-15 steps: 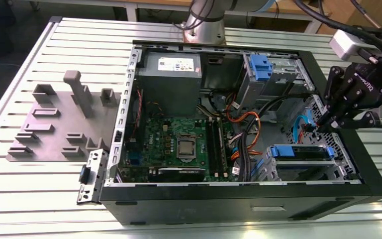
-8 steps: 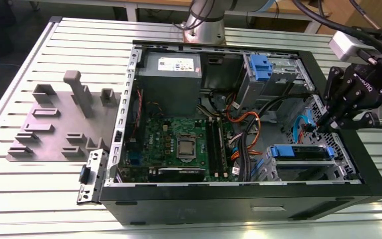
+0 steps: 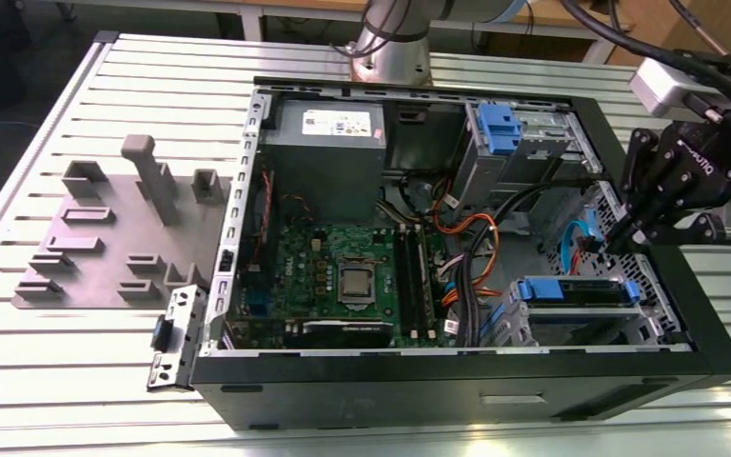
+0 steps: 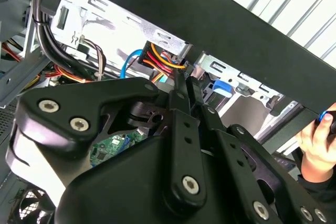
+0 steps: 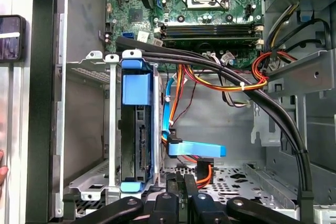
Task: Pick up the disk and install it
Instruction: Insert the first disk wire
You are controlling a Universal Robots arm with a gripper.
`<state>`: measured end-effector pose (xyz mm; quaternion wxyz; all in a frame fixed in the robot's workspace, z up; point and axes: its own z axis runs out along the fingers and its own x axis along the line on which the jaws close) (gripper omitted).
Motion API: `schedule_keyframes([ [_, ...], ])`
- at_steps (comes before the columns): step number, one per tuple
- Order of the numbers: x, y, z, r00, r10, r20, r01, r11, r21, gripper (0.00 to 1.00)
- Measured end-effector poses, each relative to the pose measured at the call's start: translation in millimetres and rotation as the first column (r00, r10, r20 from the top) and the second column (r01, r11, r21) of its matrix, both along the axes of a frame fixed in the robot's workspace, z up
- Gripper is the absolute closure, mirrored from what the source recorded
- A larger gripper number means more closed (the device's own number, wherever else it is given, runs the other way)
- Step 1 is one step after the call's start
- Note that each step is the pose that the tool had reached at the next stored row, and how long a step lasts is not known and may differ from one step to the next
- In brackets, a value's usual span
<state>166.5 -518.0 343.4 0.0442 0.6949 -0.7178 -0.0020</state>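
The disk (image 3: 577, 290) sits edge-on in the metal drive cage at the near corner of the open computer case, toward the exterior view's right, framed by its bright blue carrier. In the first wrist view the disk (image 5: 137, 129) stands in the cage, its blue bracket showing at both ends. My gripper (image 3: 612, 244) hangs just inside the case wall, a little above and beyond the disk. In both wrist views the black fingers press together on a cable.
A grey power supply (image 3: 327, 143), the motherboard (image 3: 340, 276) and orange cable bundles (image 3: 467, 233) fill the case. A blue flat cable (image 5: 197, 149) lies loose beside the cage. A blue latch (image 3: 499, 129) sits in the upper bay. A grey fixture plate (image 3: 111, 238) lies on the exterior view's left. A person's hand (image 4: 316, 142) rests outside the case.
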Motion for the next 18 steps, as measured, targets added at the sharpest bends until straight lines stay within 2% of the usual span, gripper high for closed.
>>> schedule_keyframes([
  [3,-0.6,0.0,3.5,1.0000,0.000,0.0000,0.000,1.0000,0.0000,0.84],
  [6,-3.3,0.0,3.8,1.0000,0.000,0.0006,0.000,1.0000,-0.0001,0.84],
  [8,-7.1,0.0,3.8,1.0000,0.000,0.0045,0.000,1.0000,-0.0001,0.84],
  [11,-10.6,0.0,3.8,0.9998,0.000,0.0219,0.000,1.0000,-0.0003,0.84],
  [12,-12.8,0.0,3.8,0.9990,0.001,0.0441,-0.001,1.0000,-0.0004,0.84],
  [13,-13.9,0.0,3.7,0.9986,0.001,0.0528,-0.001,1.0000,-0.0004,0.84],
  [14,-15.5,0.0,3.7,0.9983,0.001,0.0583,-0.001,1.0000,-0.0003,0.84],
  [15,-17.5,0.0,3.7,0.9981,0.001,0.0611,-0.001,1.0000,-0.0004,0.84],
  [18,-20.8,-1.4,3.5,0.9978,0.002,0.0666,-0.002,1.0000,-0.0004,0.84],
])
